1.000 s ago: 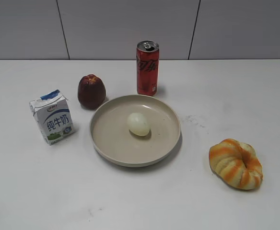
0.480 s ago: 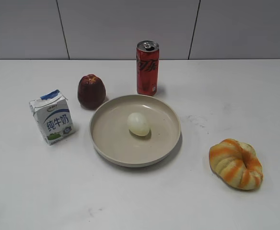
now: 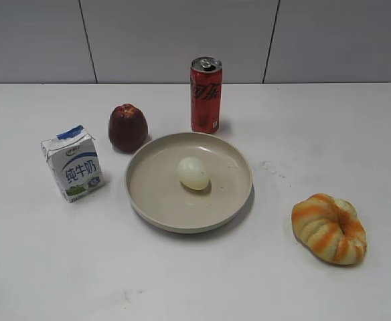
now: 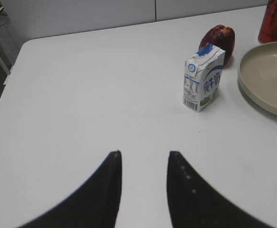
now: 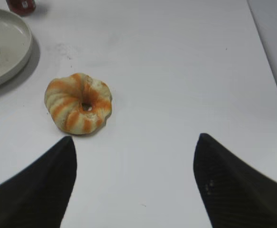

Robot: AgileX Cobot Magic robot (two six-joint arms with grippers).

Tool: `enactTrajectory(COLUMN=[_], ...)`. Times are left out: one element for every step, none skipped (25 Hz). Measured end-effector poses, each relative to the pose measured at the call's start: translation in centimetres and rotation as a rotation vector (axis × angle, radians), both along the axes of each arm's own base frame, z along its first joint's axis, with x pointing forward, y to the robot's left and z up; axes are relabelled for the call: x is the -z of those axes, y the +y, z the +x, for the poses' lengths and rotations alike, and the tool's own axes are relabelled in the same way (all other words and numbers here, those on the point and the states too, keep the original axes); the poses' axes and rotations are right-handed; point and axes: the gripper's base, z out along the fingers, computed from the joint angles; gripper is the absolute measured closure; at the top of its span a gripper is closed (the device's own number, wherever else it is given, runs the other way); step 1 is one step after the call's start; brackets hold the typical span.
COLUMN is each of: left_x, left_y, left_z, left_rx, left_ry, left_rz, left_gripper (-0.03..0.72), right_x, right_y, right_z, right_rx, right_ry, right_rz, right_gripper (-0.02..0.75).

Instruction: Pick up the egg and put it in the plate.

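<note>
A white matte table (image 3: 61, 267) fills most of the exterior view, backed by a grey panelled wall (image 3: 182, 33) with thin dark seams. In the left wrist view the table's rounded far-left corner is seen, with dark floor beyond the edge; in the right wrist view the table's edge is seen at far right. Bare tabletop is seen along the near side and far right. The plate (image 3: 148, 200) is set near the middle of the table, and the egg (image 3: 193, 173) is lying inside it, slightly back of centre. A red soda can (image 3: 205, 95) is stood upright just behind the plate's rim, a dark red apple (image 3: 127, 127) is placed near its back left, and a small milk carton (image 3: 72, 162) is stood to its left, apart from it. An orange-striped bread ring (image 3: 329, 228) is laid well apart on the right. The left gripper (image 4: 143, 154) is held above bare table with jaws a little apart, nothing between them. The right gripper (image 5: 133, 140) is held spread wide, empty, just near of the bread ring.
</note>
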Motion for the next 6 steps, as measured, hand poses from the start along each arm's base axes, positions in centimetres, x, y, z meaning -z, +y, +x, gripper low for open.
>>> enactTrajectory(left_x=[0.00,0.00,0.00,0.00,0.00,0.00], left_y=[0.00,0.00,0.00,0.00,0.00,0.00], left_z=[0.00,0.00,0.00,0.00,0.00,0.00], left_rx=[0.000,0.000,0.000,0.000,0.000,0.000], left_ry=[0.000,0.000,0.000,0.000,0.000,0.000], left_rz=[0.000,0.000,0.000,0.000,0.000,0.000], left_gripper=[0.449,0.449,0.449,0.449,0.449,0.449], right_x=[0.01,0.01,0.04,0.06,0.06,0.06], right_y=[-0.01,-0.01,0.00,0.00,0.00,0.00], right_z=[-0.18,-0.25,-0.24,-0.23,-0.23,-0.23], right_rx=[0.000,0.000,-0.001,-0.001,-0.001,-0.001], right_ry=[-0.010,-0.015,-0.014,-0.013,-0.013,-0.013], right_rz=[0.000,0.001,0.001,0.001,0.001,0.001], right_gripper=[0.143,0.143,0.143,0.143,0.143,0.143])
